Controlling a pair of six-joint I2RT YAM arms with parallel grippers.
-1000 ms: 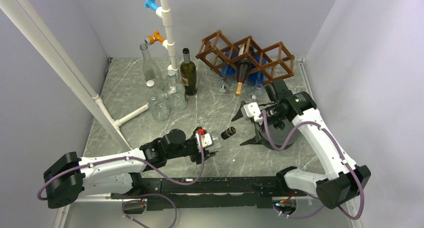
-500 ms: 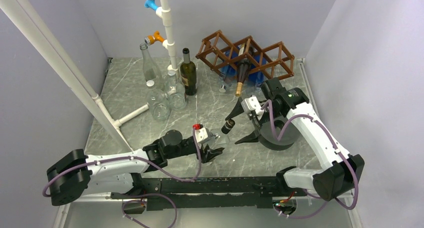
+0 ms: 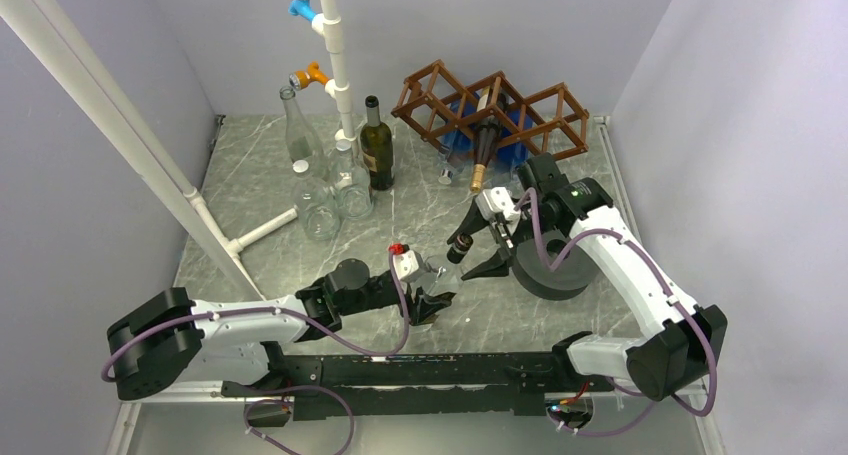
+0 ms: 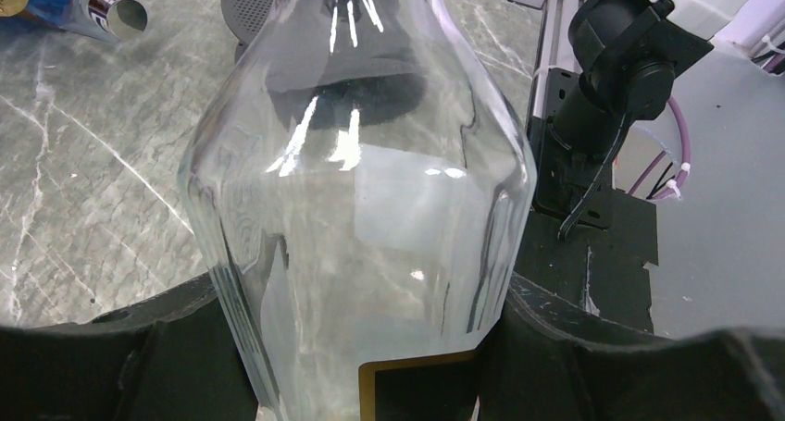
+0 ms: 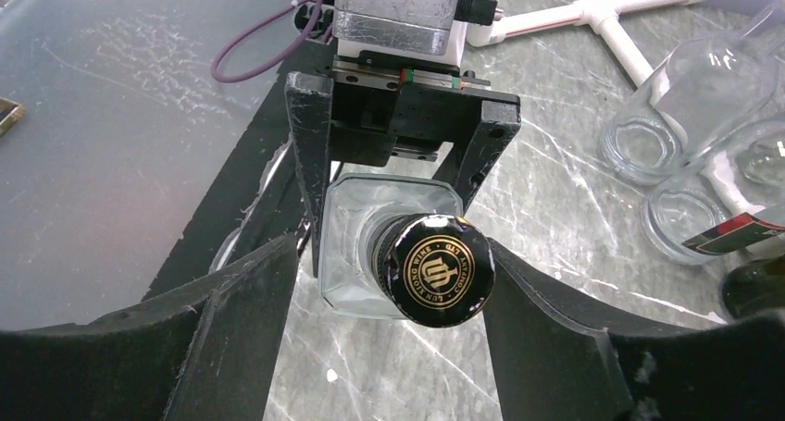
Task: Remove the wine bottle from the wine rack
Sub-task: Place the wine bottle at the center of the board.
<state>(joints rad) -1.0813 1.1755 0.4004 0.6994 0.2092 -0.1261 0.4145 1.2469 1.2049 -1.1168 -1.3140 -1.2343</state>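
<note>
The brown lattice wine rack (image 3: 545,105) stands at the back right. A dark bottle with a gold cap (image 3: 484,155) lies in it, neck pointing forward. My left gripper (image 3: 428,293) is shut on the body of a clear glass wine bottle (image 4: 361,180) and holds it tilted above the table. The bottle's black cap (image 3: 459,245) points at my right gripper (image 3: 480,243). In the right wrist view my right gripper (image 5: 389,301) is open, its fingers on either side of the black cap (image 5: 437,268); the right finger is close against it.
A dark round roll (image 3: 550,267) lies under the right arm. A dark green bottle (image 3: 376,145), a tall clear bottle (image 3: 295,125) and clear jars (image 3: 320,213) stand at the back left by the white pipe frame (image 3: 335,55). Blue items lie under the rack (image 3: 515,153).
My right gripper has moved left and now straddles the black cap. My left gripper has shifted slightly and raised the bottle's capped end toward it.
</note>
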